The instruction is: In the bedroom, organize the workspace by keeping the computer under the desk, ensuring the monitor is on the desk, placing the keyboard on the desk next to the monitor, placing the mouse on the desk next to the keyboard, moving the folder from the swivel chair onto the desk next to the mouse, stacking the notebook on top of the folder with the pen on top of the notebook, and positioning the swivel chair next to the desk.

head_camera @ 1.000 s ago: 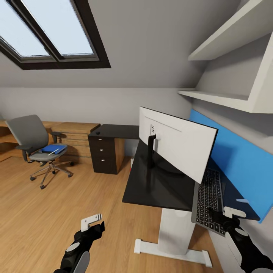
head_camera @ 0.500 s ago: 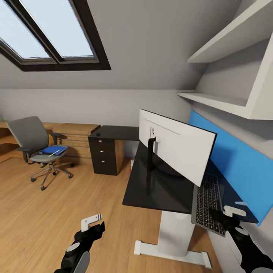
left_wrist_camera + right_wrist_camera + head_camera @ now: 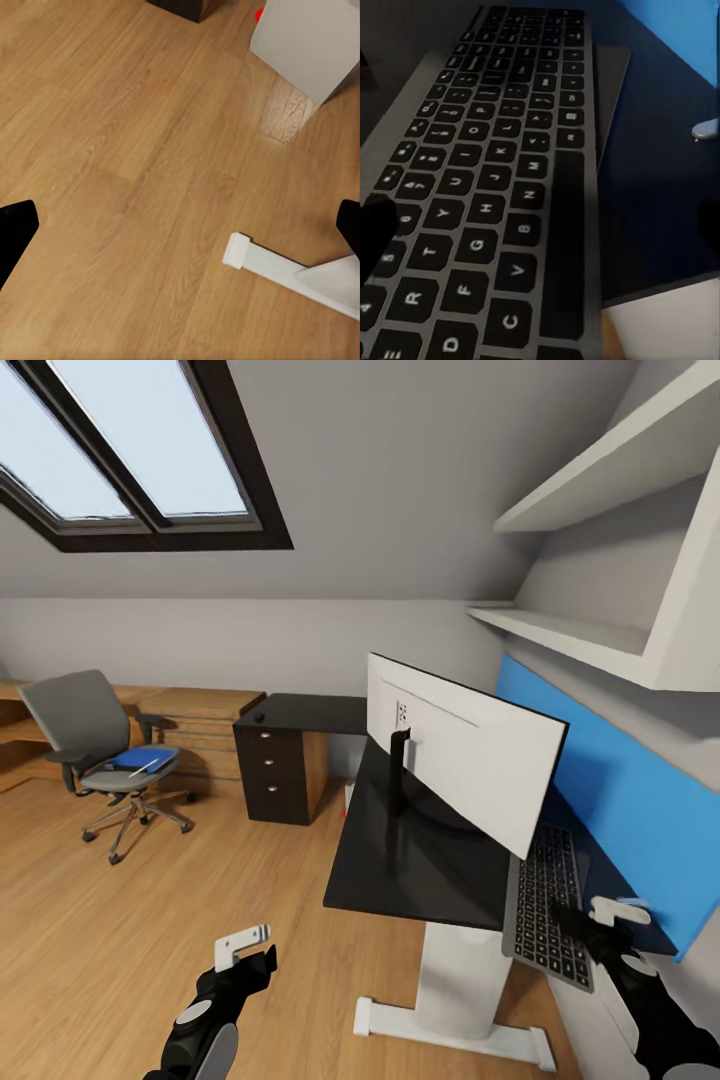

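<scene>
The monitor (image 3: 470, 760) stands on the black desk (image 3: 420, 860), its white back toward me. Behind it the keyboard (image 3: 548, 905) (image 3: 487, 187) lies lengthwise, its near end overhanging the desk's end. My right gripper (image 3: 600, 925) (image 3: 540, 225) hovers open just over that end. My left gripper (image 3: 245, 950) (image 3: 180, 225) hangs open above the floor. The swivel chair (image 3: 85, 735) stands far left with the blue folder (image 3: 140, 757) and the pen (image 3: 143, 766) on its seat. The mouse (image 3: 259, 716) sits on the far desk wing. The computer (image 3: 307, 41) stands under the desk. I cannot make out the notebook.
A dark drawer unit (image 3: 275, 770) holds up the far desk wing, with low wooden shelving (image 3: 205, 725) beside it. The white pedestal foot (image 3: 450, 1035) (image 3: 285, 270) lies near my left arm. White wall shelves (image 3: 600, 630) jut out over the blue back panel (image 3: 620, 800).
The whole picture has slid down a little, so the camera has moved. The right gripper has risen slightly over the keyboard's near end. The left arm is unchanged.
</scene>
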Tool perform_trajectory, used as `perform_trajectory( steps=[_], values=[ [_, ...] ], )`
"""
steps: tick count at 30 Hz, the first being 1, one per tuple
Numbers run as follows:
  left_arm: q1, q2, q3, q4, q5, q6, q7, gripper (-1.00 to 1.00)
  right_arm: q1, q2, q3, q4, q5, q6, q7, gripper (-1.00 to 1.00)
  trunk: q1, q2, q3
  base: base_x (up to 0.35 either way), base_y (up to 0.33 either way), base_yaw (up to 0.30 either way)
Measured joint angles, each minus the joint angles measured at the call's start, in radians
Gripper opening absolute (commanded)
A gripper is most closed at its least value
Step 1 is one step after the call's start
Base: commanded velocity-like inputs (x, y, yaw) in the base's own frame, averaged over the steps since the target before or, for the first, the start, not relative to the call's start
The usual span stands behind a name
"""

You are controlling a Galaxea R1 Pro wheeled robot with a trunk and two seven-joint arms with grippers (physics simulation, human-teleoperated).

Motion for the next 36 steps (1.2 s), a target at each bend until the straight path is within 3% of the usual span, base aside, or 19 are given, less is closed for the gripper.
perform_trajectory(
  steps=[6, 14, 26, 36],
  values=[
    [0.0, 0.0, 0.0, 0.001, 0.0, 0.0, 0.0, 1.0, 0.002, 0.001, -0.001, -0.063, -0.005, 0.029, 0.0, 1.0, 0.0, 0.0, 0.0, 0.0, 0.0, 0.0],
    [0.0, 0.0, 0.0, 0.002, 0.0, 0.0, 0.001, 1.0, 0.022, 0.005, -0.002, -0.214, -0.011, 0.134, 0.001, 1.0, 0.0, 0.0, 0.0, 0.0, 0.0, 0.0],
    [0.0, 0.003, 0.0, 0.002, 0.0, 0.0, 0.001, 1.0, 0.196, 0.065, -0.002, -0.508, -0.051, 0.204, 0.0, 1.0, 0.0, 0.0, 0.0, 0.0, 0.0, 0.0],
    [0.0, 0.003, 0.001, 0.002, 0.0, 0.0, -0.001, 1.0, 0.246, 0.078, -0.002, -0.575, -0.056, 0.208, 0.001, 1.0, 0.0, 0.0, 0.0, 0.0, 0.0, 0.0]
  ],
)
